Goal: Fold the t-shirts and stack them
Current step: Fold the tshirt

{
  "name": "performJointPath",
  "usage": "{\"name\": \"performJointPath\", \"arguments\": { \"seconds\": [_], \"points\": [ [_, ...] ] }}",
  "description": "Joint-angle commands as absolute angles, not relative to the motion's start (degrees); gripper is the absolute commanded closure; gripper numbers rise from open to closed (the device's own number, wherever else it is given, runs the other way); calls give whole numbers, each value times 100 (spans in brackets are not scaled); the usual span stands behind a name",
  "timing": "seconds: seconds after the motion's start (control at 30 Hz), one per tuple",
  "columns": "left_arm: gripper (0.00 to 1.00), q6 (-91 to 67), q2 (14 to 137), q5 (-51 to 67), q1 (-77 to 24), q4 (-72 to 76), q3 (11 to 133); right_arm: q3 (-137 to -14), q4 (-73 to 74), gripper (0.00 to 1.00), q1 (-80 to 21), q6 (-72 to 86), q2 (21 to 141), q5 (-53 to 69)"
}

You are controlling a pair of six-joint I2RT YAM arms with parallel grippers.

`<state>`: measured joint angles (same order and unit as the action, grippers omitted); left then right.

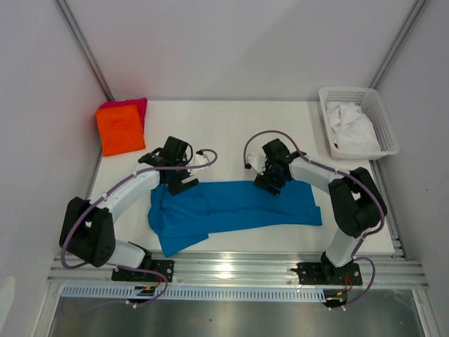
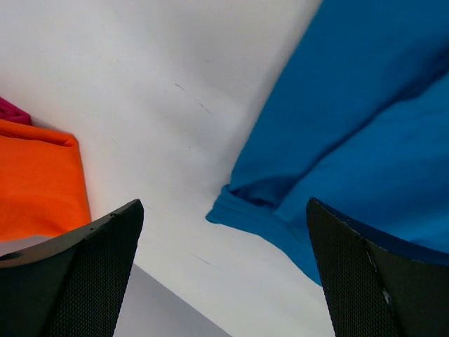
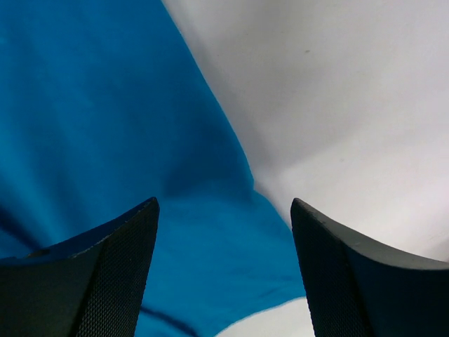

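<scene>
The bright blue t-shirt lies spread in a long band across the near half of the table. It also shows in the left wrist view and the right wrist view. A folded orange t-shirt sits at the far left on top of the pinkish-red one; the orange one and a sliver of the pinkish-red one also show in the left wrist view. My left gripper is open and empty above the blue shirt's far left corner. My right gripper is open and empty above its far edge.
A white lattice basket holding white cloth stands at the far right corner. Grey walls close in the table on three sides. A metal rail runs along the near edge.
</scene>
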<state>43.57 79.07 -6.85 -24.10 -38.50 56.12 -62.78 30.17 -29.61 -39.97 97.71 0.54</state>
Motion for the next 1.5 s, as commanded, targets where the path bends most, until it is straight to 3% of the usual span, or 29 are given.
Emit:
{"name": "performJointPath", "arguments": {
  "seconds": [0.0,0.47,0.7,0.97,1.13,1.33,1.47],
  "points": [
    [1,4562,8164,-1319,-2470,-3033,5756,-6301,2427,22,-2796,-4175,10106,-247],
    [1,4737,9238,-1987,-2461,-1134,5748,-7163,2119,22,-2101,-3938,11232,-570],
    [1,4333,8694,-898,-2338,-2152,5959,-7198,1969,22,-1960,-3894,11496,-799],
    [1,4421,8008,-431,-2329,-3337,5748,-7532,1959,22,-1723,-3719,11734,-1003],
    [6,4588,7717,254,-2347,-4218,5774,-7839,2171,21,-1547,-3455,11540,-774],
    [2,4614,7673,-421,-2531,-4053,5529,-8173,2522,21,-1240,-2936,11066,-194],
    [1,4553,7655,-264,-2872,-3903,5204,-8349,2759,21,-1099,-2699,10802,113]
  ]
}}
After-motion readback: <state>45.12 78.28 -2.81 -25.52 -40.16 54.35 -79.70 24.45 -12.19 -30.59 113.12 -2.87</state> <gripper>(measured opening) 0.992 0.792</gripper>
